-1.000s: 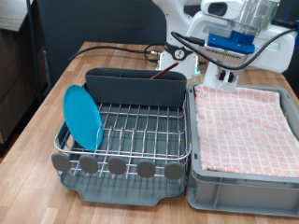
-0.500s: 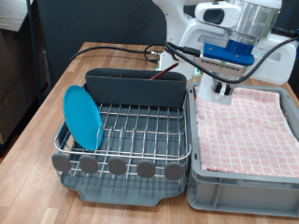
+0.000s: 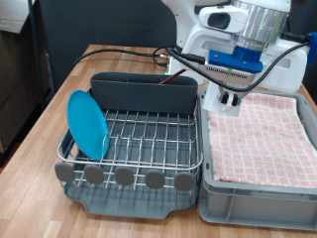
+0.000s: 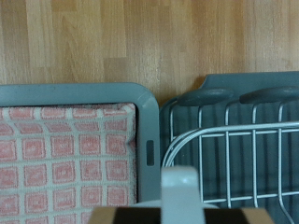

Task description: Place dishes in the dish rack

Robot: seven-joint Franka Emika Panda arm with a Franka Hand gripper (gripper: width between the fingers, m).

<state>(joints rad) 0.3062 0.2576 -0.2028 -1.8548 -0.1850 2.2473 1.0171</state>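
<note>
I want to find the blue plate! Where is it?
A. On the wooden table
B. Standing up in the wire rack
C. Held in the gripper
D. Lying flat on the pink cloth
B: the light-blue plate stands on edge in the dish rack, at the exterior view's left end.

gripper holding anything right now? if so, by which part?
The gripper holds a small white cup, apparently pinched by its handle; the exact hold is cropped. It hangs above the cloth-lined crate beside the dish rack.
</note>
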